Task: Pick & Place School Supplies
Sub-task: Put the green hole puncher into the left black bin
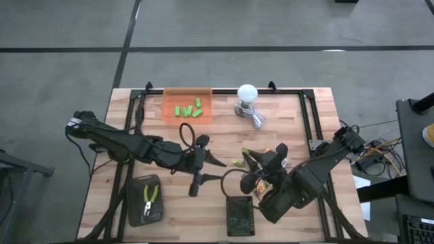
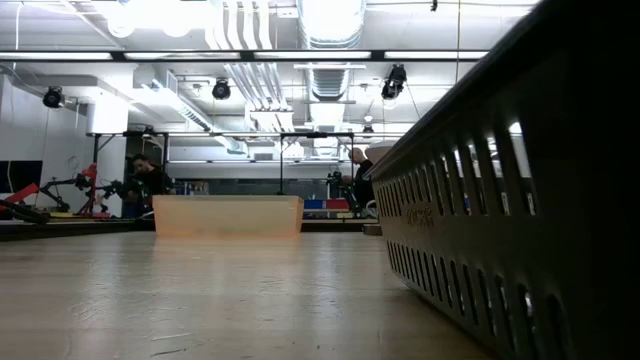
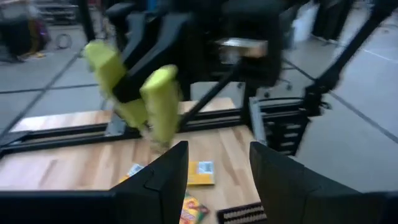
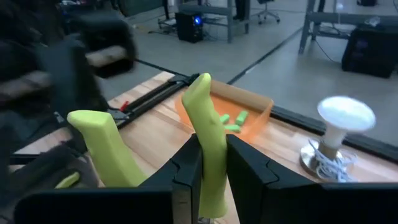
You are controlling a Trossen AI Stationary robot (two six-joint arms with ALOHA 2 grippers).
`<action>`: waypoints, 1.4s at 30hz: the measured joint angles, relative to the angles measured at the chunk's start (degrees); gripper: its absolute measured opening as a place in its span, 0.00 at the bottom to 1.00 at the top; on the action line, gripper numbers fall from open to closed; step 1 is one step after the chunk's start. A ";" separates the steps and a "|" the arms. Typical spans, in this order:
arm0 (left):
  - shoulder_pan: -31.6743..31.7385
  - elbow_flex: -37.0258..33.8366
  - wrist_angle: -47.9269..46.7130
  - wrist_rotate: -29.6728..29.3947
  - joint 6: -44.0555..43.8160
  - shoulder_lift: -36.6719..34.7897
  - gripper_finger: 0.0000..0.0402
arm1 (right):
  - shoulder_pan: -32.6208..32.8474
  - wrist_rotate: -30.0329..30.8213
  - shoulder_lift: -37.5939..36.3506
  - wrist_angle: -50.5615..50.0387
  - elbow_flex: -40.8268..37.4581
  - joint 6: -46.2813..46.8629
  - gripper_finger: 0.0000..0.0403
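Holding a yellow-green-handled plier tool [image 4: 208, 155] clamped by one handle in our right hand [image 4: 208, 180] above mid-surface [image 1: 135, 135], we should carry it steadily past the left hand [image 3: 214, 168], fingers apart and empty, towards the black tray [image 1: 133, 203].

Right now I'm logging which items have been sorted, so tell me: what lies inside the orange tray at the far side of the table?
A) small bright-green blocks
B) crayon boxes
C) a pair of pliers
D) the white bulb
A: the high view shows several small green blocks lying inside the orange tray, while the white bulb stands on the table beside the tray, not in it.
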 joint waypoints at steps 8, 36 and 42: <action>0.31 -0.75 2.25 -2.47 0.62 0.00 0.44 | -1.64 0.64 0.07 14.71 1.00 -19.88 0.14; 0.67 -0.82 6.05 -3.31 3.77 0.00 0.44 | -4.67 -3.98 0.09 24.75 -0.58 -30.83 0.14; 0.67 -0.86 6.05 -3.31 4.51 0.00 0.44 | -5.01 -4.33 0.09 25.35 -0.58 -31.80 0.14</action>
